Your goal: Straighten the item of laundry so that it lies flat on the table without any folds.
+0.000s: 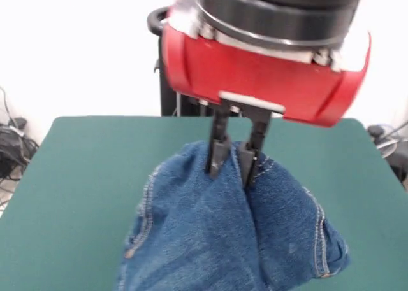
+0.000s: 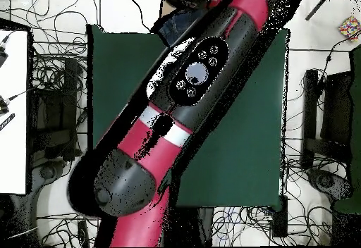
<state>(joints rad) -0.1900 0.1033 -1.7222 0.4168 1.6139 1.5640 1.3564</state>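
White wall fills the top of your front view, and below it the green table (image 1: 83, 176) runs from edge to edge. Your jeans (image 1: 210, 234) sit bunched in the lower middle of that picture, pulled up into a peak with folds falling away to both sides and tan stitching showing at the left and right edges. Your gripper (image 1: 233, 167) comes down from the red wrist at upper centre, and its two dark fingers (image 1: 217, 152) are pinched on the denim at the peak. From overhead, your arm (image 2: 183, 111) crosses the table (image 2: 240, 132) diagonally and hides most of the jeans and the gripper.
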